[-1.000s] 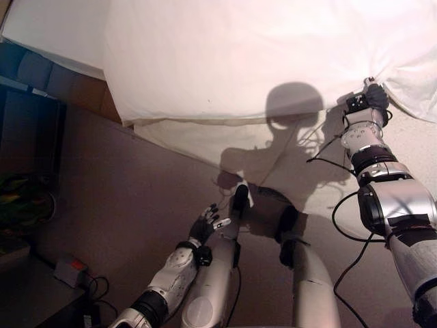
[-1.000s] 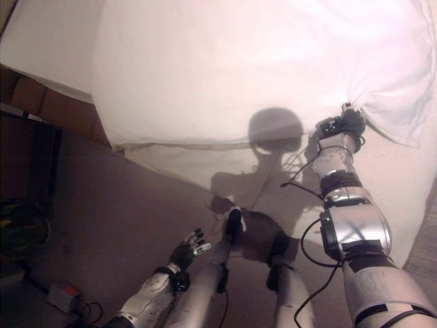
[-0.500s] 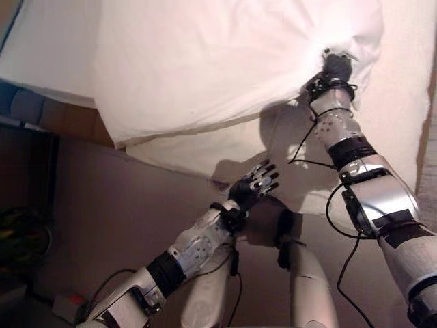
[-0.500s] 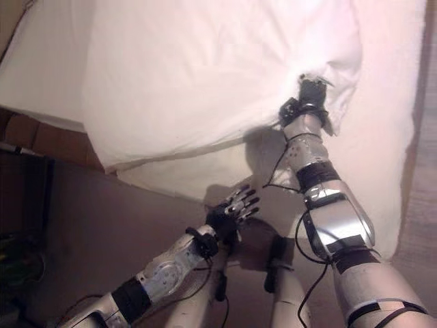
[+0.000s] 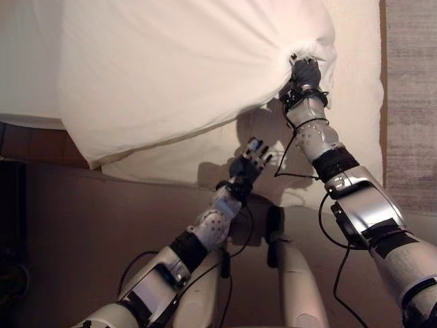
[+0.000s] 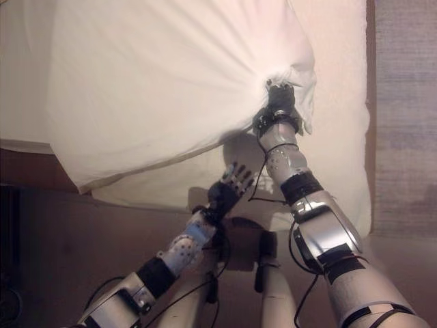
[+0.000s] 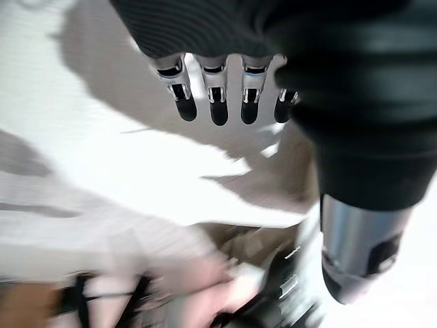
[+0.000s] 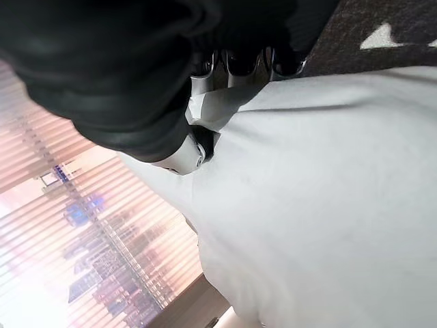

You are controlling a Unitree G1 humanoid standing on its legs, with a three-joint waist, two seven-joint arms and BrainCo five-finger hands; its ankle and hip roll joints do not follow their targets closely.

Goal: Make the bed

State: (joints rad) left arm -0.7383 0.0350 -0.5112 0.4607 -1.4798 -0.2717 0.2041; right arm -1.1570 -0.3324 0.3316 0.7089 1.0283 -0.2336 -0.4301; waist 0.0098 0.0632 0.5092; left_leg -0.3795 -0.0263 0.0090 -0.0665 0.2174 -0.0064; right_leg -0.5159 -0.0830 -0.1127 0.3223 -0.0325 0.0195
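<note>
White cloth takes up most of what you have to work with: a puffy duvet [image 5: 177, 75] lies across the far part of the bed, and your right hand [image 5: 305, 72] has its fingers curled into a bunched corner of it, the fabric gathering into radiating creases right where the hand grips. That corner is lifted and pulled toward the middle, so the flat under-sheet [image 5: 355, 102] shows bare along the right side and along the near edge below the duvet's hanging hem. Your left hand [image 5: 250, 165] hangs near the bed's near edge, just beside the sheet, fingers straight and spread, holding nothing; the left wrist view shows the same relaxed row of fingertips [image 7: 217, 102] over pale cloth. As for progress, judge it as early to middling: the duvet is on the bed but sits skewed and bunched, not spread square, and the right side is not yet covered. What is left, by the look of it, is to draw the gripped corner out toward the right and near corner, then smooth and even the near hem, likely with the free hand helping. You cannot see the far edge or the left end of the bed, both cut off, so whether pillows are set there cannot be told. The right wrist view shows cloth pressed close under the fingers, though the grip itself is probably partly buried in folds.
</note>
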